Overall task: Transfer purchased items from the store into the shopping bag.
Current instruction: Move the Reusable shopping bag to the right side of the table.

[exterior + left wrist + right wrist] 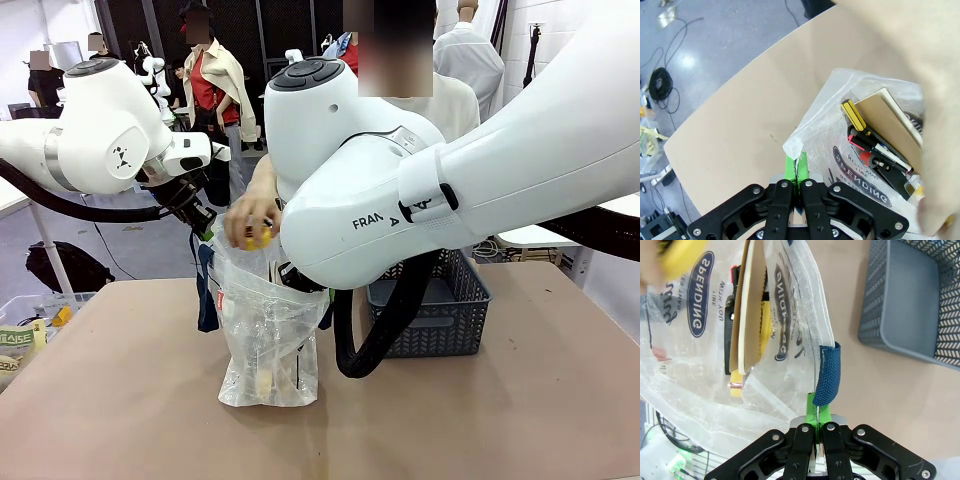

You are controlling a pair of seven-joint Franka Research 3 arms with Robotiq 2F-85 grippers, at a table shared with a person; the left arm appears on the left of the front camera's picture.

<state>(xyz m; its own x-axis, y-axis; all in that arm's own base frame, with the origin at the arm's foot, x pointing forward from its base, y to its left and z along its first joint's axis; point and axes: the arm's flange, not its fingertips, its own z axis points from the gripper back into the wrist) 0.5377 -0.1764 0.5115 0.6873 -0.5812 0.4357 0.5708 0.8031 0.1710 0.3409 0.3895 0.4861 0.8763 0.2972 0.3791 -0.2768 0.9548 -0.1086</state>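
A transparent, crinkly plastic shopping bag [268, 340] with dark blue printed lettering stands upright on a plain tan table [120, 400], between two white robot arms; its mouth is held wide from opposite sides. The left pincer [796, 169] is pressed together on a fold of the bag's clear rim; the green pads meet with only the film between them. The right pincer [816, 412] is likewise clamped on the rim, just beside the lower end of a navy woven strap handle [827, 375].

A person's hand [248, 222] reaches over the open mouth from the far side, holding a small yellow item [258, 238] directly above it; the item is not yet released. Several packaged goods [747, 315] already stand inside the bag: a flat cream card-backed pack, something yellow and black, and a dark tool with a red spot. The dark grey lattice-sided plastic basket [440, 310] sits on the table just to the right of the bag, partly behind the right arm; the part of its floor that shows is bare.

Judging from this, the transfer seems close to finished. The risks lie in the grip and the crowding; the film is thin and slick, so it could slide out from either set of pads, and the mouth would then sag shut under the hand; a pull outward by either arm could tear the rim or tip the bag; the yellow item could catch the rim and fall onto the table.
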